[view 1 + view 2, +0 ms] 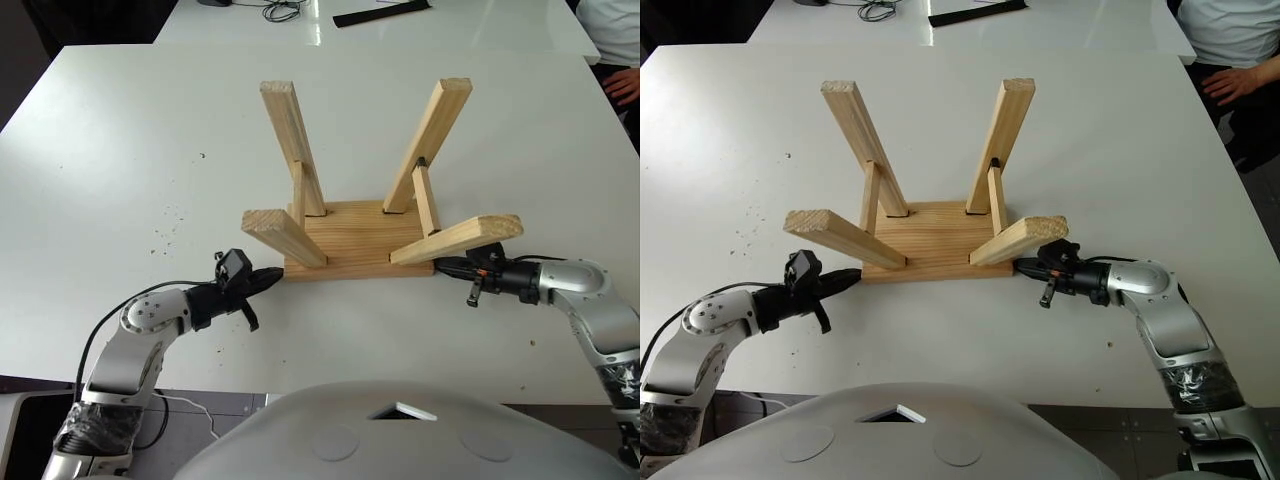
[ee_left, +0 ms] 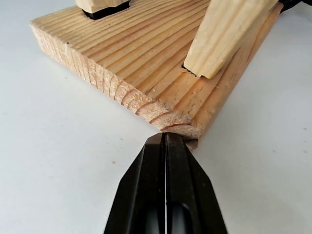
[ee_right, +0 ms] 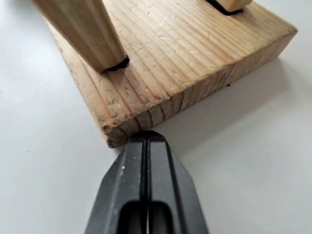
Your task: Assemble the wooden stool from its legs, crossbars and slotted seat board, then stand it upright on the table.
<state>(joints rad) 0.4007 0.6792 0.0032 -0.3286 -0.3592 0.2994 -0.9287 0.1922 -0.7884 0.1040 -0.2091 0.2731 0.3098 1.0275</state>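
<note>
White table (image 1: 110,140) carries the stool (image 1: 360,225) upside down: seat board (image 1: 345,255) flat, legs (image 1: 291,135) pointing up, crossbars (image 1: 426,198) partly hidden behind them. Left tool (image 1: 272,277) and right tool (image 1: 443,266), each pinched together and empty, sit at the board's near corners; actual contact is unclear.

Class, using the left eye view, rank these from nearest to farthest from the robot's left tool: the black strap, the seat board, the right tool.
1. The seat board, its corner at the left tool.
2. The right tool, across the board.
3. The black strap, on the far table.
</note>
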